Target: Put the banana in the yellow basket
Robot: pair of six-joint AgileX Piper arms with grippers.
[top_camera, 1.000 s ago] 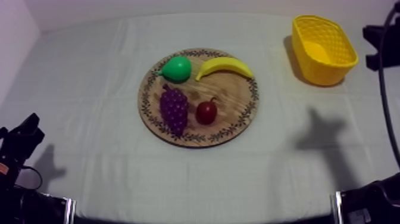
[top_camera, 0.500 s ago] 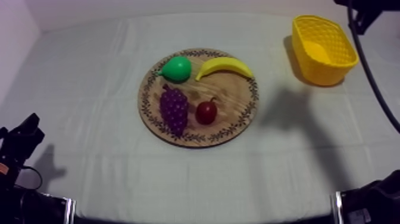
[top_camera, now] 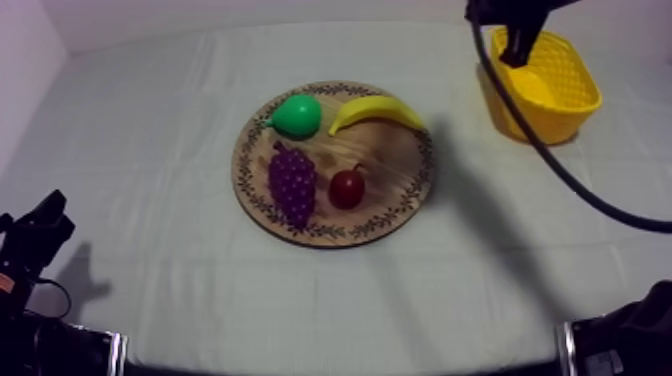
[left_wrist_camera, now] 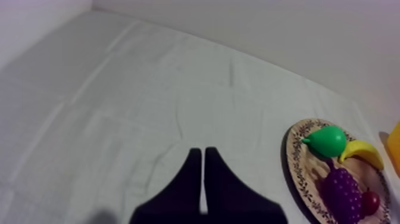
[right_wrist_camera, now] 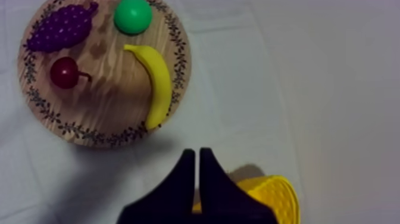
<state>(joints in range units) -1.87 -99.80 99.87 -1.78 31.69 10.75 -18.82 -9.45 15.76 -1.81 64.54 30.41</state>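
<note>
**Banana [top_camera: 378,110] on board [top_camera: 395,165], right gripper [right_wrist_camera: 198,156] by basket [top_camera: 562,100]**

The banana lies on the board's basket side, beside the pear [top_camera: 297,116]. The grapes [top_camera: 292,183] and a small red fruit [top_camera: 347,188] are on the board too. The right gripper hangs over the basket's edge, fingers pressed together, empty. The left gripper [left_wrist_camera: 203,156] sits low over the table [top_camera: 150,120], also pressed together.

A lab-style robot test station: a surface [top_camera: 140,140] draped in plain grey-white cloth, bare pale walls [top_camera: 25,60] behind, toy fruit [top_camera: 292,185] (bright-coloured props) laid on a wooden board [top_camera: 392,170], and a black robot arm [top_camera: 35,235] stationed at either side.
</note>
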